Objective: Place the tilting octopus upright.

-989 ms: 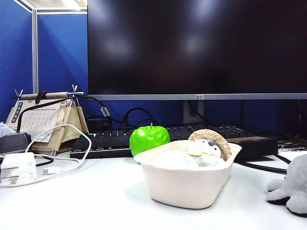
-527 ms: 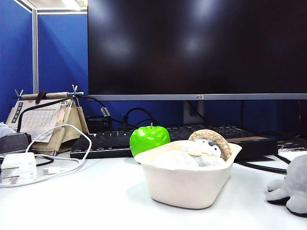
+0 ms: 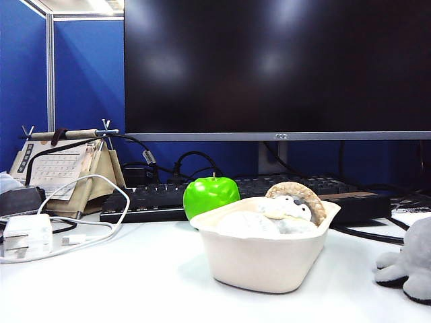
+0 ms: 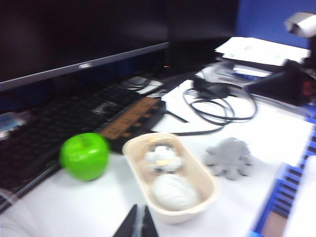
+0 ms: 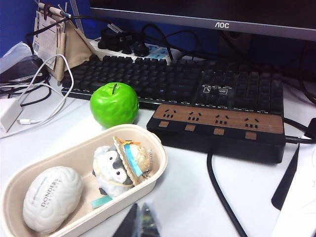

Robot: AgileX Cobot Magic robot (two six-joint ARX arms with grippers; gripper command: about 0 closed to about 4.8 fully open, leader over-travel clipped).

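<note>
A light grey plush octopus (image 4: 228, 157) is lying flopped on the white desk (image 3: 121, 282), tentacles splayed outward, just beside the long side of a cream oval tray (image 4: 207, 177). In the exterior view it is sitting at the far right edge, partly cut off. It is not yet standing upright.

Inside the tray, a brown-backed plush toy (image 5: 121, 165) is resting next to a white brain-shaped squeeze toy (image 5: 52, 197). A green apple (image 5: 114, 104) is sitting just beside the tray, in front of a black keyboard (image 5: 187, 81) and a power strip (image 5: 217, 131).

The left gripper (image 4: 137, 223) is hovering high up, just short of the tray, jaws closed and holding nothing. The right gripper (image 5: 138, 222) is hanging near the tray too, also closed and empty.

Compared with a second ago, almost nothing is changing: the octopus is staying where it was, and only the view is shifting slightly. By my reading, the task is barely beginning, with reaching and grasping still ahead.
</note>
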